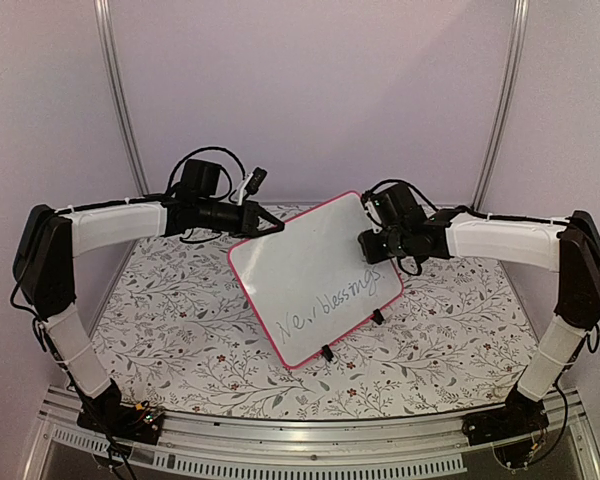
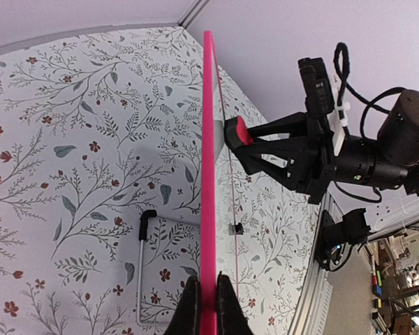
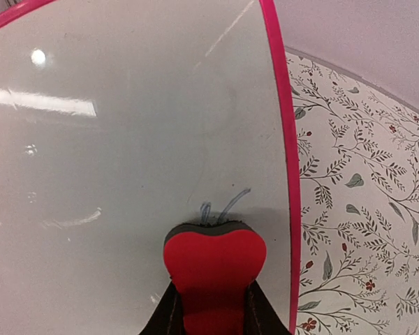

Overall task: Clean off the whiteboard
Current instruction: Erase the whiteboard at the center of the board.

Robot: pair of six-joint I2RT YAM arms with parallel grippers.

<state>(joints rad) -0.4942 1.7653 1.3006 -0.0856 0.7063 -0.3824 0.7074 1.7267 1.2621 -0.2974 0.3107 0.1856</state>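
Pale lilac walls [image 1: 310,90] were seen behind a table [image 1: 180,320] covered with a cloth printed in grey leaves and small red flowers. The whiteboard [image 1: 310,270] was held over the middle of this table, tilted and turned so that one corner pointed down towards the arms' bases. Whether its lowest edge rested on the cloth could not be told. Dark handwriting [image 1: 325,308] was seen across the lower half of the board, while the upper half was blank. Two small black clip feet [image 1: 327,353] were fixed along its lower right rim.

The left gripper [image 1: 270,225] was clamped on the upper left edge of the board. In the left wrist view, its fingers [image 2: 190,310] were pressed to either side of the pink rim [image 2: 208,174], which was seen edge-on.

The right gripper [image 1: 365,243] was placed at the board's right side, its jaws closed around a red eraser [image 3: 214,269]. The eraser's dark felt face was set against the white surface [image 3: 126,139], close to the pink rim, and faint blue-grey strokes were visible just above it. From the left wrist camera, the same eraser [image 2: 239,130] was seen touching the board's face.
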